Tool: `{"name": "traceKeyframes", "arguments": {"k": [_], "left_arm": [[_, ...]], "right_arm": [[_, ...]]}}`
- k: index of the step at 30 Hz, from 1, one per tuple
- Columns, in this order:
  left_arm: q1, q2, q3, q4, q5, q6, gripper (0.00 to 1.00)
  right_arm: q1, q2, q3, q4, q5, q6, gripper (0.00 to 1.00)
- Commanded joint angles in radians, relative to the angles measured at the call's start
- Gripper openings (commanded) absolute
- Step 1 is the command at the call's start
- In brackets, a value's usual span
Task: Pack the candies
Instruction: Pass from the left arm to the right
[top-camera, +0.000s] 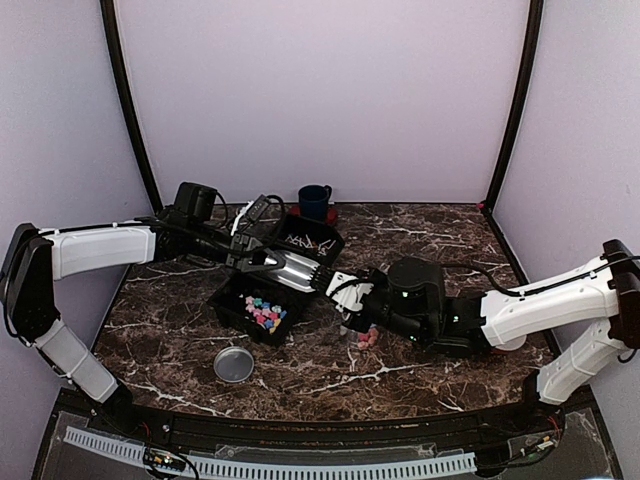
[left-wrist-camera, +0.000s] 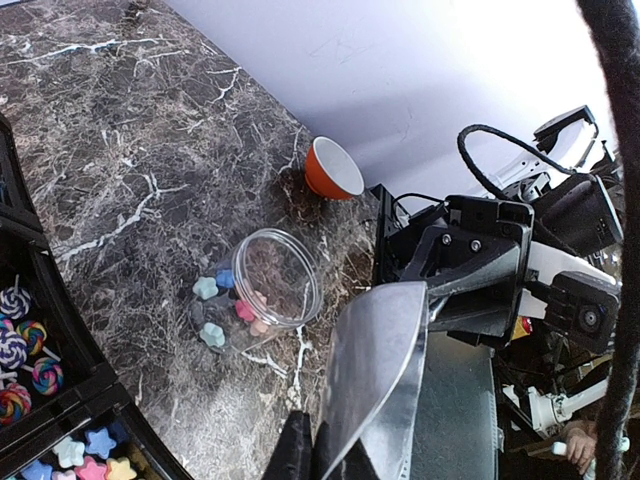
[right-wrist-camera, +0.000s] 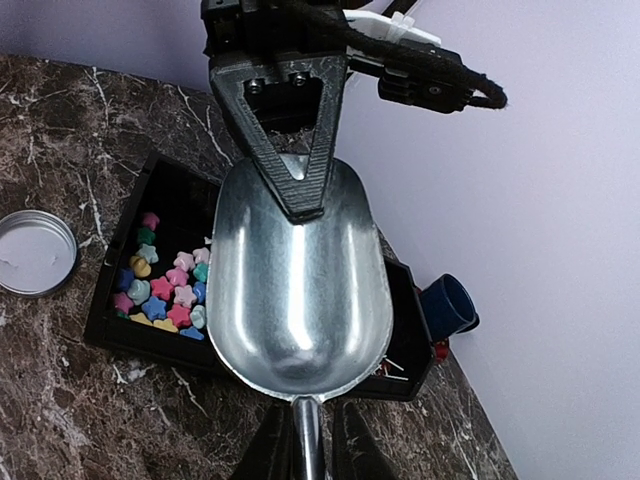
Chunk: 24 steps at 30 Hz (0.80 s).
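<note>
An empty metal scoop hangs over the black tray, held from one end. My left gripper is shut on its front rim, and one of its fingers lies inside the bowl of the scoop. My right gripper is closing on the scoop's thin handle. Star-shaped candies in pink, blue, yellow and green fill one compartment of the tray. A clear jar stands on the table beside the tray with a few candies in it; from above, the jar is below my right gripper.
The jar's round metal lid lies on the table near the front. A dark blue cup stands at the back by the wall. An orange bowl stands near the right wall. Swirl lollipops fill another compartment of the tray.
</note>
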Motion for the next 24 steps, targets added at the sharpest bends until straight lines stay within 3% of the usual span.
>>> {"name": "traceKeyframes", "arguments": {"k": [1,9,15,24], "left_arm": [[0.0,-0.008,-0.006,0.029,0.042,-0.01,0.0],[0.001,-0.003,-0.007,0.032,0.047,-0.017,0.0],[0.001,-0.008,-0.006,0.032,0.033,-0.015,0.0],[0.049,-0.053,-0.002,-0.009,-0.059,0.021,0.53]], "right_arm": [[-0.002,0.011,0.024,0.055,-0.019,0.005,0.15],[-0.004,0.011,0.022,0.079,-0.049,0.009,0.12],[-0.005,0.021,0.032,0.087,-0.056,0.026,0.0],[-0.033,-0.043,0.052,-0.085,-0.027,0.099,0.0]]}}
